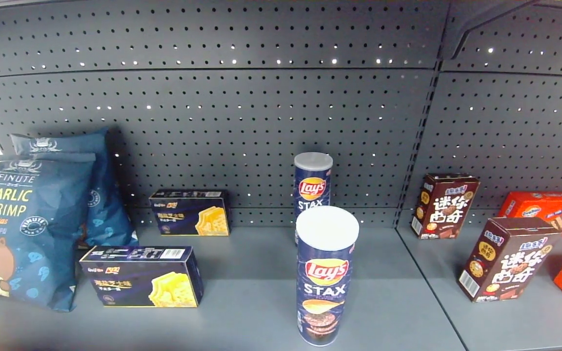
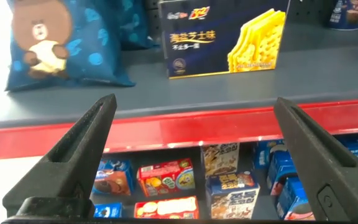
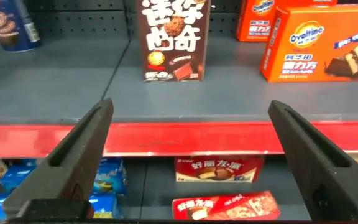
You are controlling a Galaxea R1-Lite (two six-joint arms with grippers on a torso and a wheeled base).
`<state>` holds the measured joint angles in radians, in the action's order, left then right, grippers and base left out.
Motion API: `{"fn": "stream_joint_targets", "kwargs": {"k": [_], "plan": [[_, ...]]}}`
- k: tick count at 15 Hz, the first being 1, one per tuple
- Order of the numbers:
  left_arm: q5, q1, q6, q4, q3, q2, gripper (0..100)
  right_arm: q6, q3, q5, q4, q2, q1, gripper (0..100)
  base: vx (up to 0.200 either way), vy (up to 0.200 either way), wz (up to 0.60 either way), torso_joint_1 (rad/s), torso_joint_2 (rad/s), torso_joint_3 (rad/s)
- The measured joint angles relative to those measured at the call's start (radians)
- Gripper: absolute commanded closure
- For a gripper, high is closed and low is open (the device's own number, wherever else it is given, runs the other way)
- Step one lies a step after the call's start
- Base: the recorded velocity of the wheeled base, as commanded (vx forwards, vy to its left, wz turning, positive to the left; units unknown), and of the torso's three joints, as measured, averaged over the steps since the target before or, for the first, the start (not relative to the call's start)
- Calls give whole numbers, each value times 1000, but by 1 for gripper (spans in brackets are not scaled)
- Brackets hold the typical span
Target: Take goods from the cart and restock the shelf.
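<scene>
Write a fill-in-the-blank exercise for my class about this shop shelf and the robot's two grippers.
The nearer tall dark-blue crisp tube with a white lid stands ____ on the grey metal shelf.
The glossy strip along that shelf's front edge is coloured ____.
The left gripper and the right gripper both have their jaws ____.
Missing words: upright; red; open.

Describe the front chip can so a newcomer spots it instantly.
Start at the grey shelf with the perforated back panel. Near its middle, two navy chip cans stand upright, one behind the other. Take the front chip can, nearest the shelf edge, ahead of the rear chip can.
</scene>
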<state>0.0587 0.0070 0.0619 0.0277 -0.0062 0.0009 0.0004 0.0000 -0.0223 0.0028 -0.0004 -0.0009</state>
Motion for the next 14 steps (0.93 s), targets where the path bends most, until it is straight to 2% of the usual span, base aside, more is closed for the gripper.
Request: {"fn": "stream_joint_targets", "kwargs": {"k": [5,6,14], "plan": [[-4,1,-1,0,0,1,0,0,0,0,0,0,0,0,0,0,0,0,0,0],[-15,0,-2,0,0,1,0,0,0,1,-1,0,-1,0,0,-200,0,7,-2,2],[-23,1,-4,0,0,2,0,0,0,1,-1,0,0,0,0,0,0,0,0,0]]}}
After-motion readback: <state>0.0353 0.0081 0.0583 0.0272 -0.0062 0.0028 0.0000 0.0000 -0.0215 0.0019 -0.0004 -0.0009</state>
